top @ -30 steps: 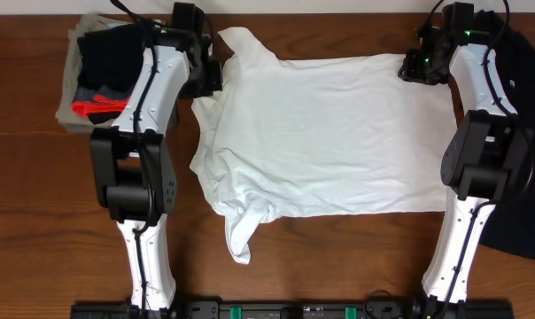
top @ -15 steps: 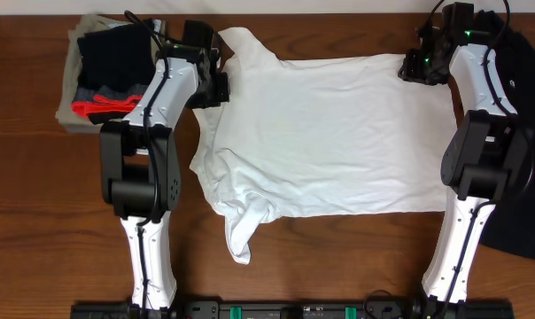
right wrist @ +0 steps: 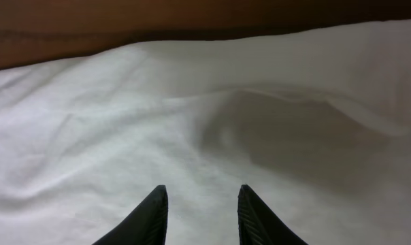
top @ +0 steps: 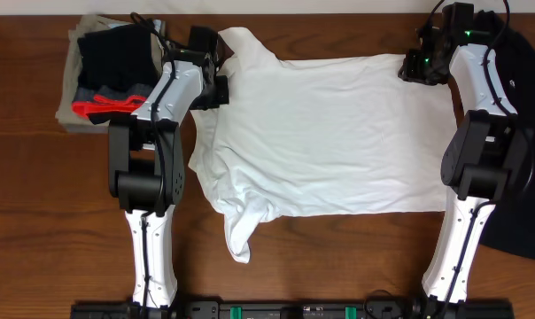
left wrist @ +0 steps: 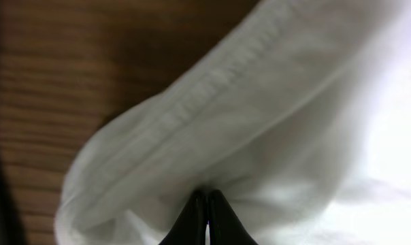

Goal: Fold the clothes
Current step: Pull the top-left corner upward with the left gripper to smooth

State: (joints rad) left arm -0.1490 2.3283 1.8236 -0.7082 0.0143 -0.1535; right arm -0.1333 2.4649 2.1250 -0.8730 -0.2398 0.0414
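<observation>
The white T-shirt [top: 338, 133] lies spread across the table, hem to the right. Its near left sleeve [top: 241, 226] is crumpled, and the far sleeve [top: 241, 44] lies flat. My left gripper [top: 219, 87] is at the shirt's left edge by the far sleeve. In the left wrist view its fingers [left wrist: 207, 194] are shut, and white fabric [left wrist: 260, 122] puckers at their tips. My right gripper [top: 415, 69] hovers over the shirt's far right corner. Its fingers [right wrist: 202, 190] are open above smooth cloth [right wrist: 124, 122] with nothing between them. A black shirt [top: 524, 177] hangs off the right side of the table.
A pile of folded dark, grey and red clothes [top: 108, 75] sits on a beige cloth at the far left corner. Bare wooden table [top: 55, 221] shows in front of the shirt and to its left. Both arm bases [top: 152, 266] stand at the near edge.
My left arm has shifted a little to the right, and its gripper is now further in over the shirt's left edge. The right arm has not moved.
</observation>
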